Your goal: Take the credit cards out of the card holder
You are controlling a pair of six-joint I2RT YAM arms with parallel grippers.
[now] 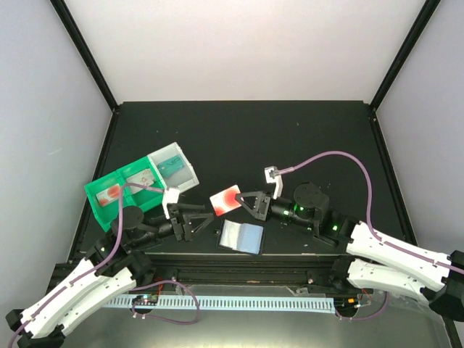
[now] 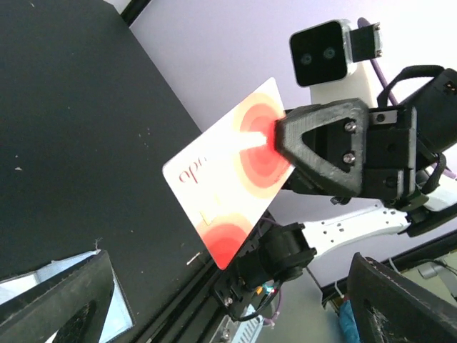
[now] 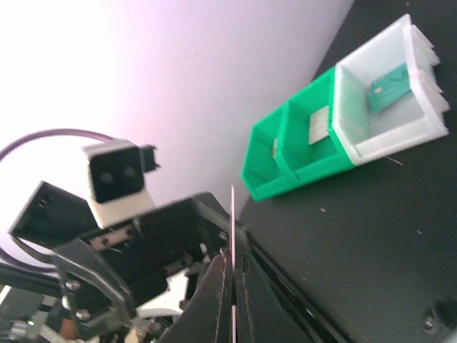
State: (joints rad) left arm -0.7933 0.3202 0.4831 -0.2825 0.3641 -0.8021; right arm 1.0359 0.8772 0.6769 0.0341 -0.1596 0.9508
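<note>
We've got the right gripper [image 1: 243, 204] clamped on the credit card [image 1: 225, 200], long axis pointing at our left gripper [image 1: 203, 220], jaws wide open just beside it, card holder [image 1: 241, 236] on the table below.

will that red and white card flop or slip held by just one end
Probably stiff: the card juts out from the right hand without drooping and looks straight edge-on. Likely light, being so thin. Pinched only at one end, with a smooth face, it could pivot or slip if bumped.

glossy card [image 2: 228, 186], matt black table [image 1: 239, 138]
</note>
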